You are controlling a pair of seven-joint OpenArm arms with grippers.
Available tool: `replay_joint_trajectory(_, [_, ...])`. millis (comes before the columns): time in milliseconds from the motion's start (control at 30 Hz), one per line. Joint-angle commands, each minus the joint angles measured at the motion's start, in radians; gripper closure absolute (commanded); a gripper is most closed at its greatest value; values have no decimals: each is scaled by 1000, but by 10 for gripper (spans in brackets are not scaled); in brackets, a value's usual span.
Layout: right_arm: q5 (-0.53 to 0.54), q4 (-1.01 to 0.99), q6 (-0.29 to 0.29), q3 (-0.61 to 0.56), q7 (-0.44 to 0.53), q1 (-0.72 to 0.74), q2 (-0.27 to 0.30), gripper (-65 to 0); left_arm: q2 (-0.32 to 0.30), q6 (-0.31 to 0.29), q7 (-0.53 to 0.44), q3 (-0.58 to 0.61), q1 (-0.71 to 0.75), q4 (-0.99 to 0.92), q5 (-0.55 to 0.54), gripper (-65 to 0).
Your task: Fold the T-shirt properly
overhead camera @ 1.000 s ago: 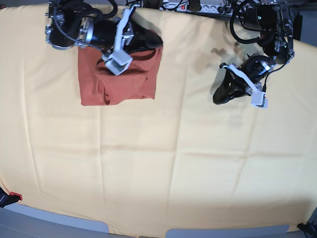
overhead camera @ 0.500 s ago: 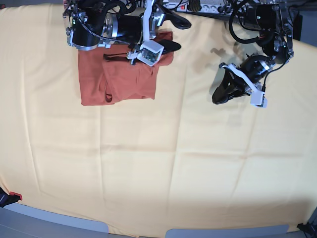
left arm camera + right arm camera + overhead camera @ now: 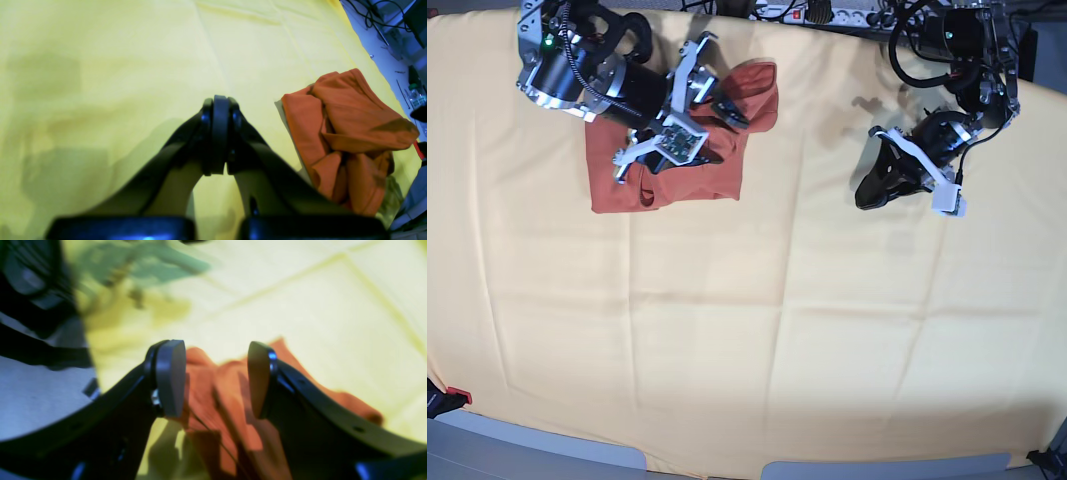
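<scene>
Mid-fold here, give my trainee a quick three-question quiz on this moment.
1. True or false: the left gripper holds the T-shirt.
2. How do the jaws of the right gripper stand? A) pressed together B) apart, with orange fabric seen between them C) out of view
3. Fill in: the T-shirt lies on a pale ______ cloth.

Key: 1 false: its jaws are pressed together on nothing, well away from the shirt. 2 B. 3 yellow.

T-shirt (image 3: 677, 165) lies on the cloth's (image 3: 777, 330) far-left part.
</scene>
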Motion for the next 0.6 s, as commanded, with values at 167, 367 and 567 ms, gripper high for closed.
replay_joint_trajectory(167, [16,18,5,18,5,2,65,-312,-10,-8,-23,-6,-6,16,-21,0])
replay_joint_trajectory(367, [11,13,5,18,8,1,106,-312,-11,-8,-23,-6,-5,16,-21,0])
replay_joint_trajectory(567, [5,-56,5,18,41,4,105,-312,-10,-8,-23,-6,-6,16,-24,0])
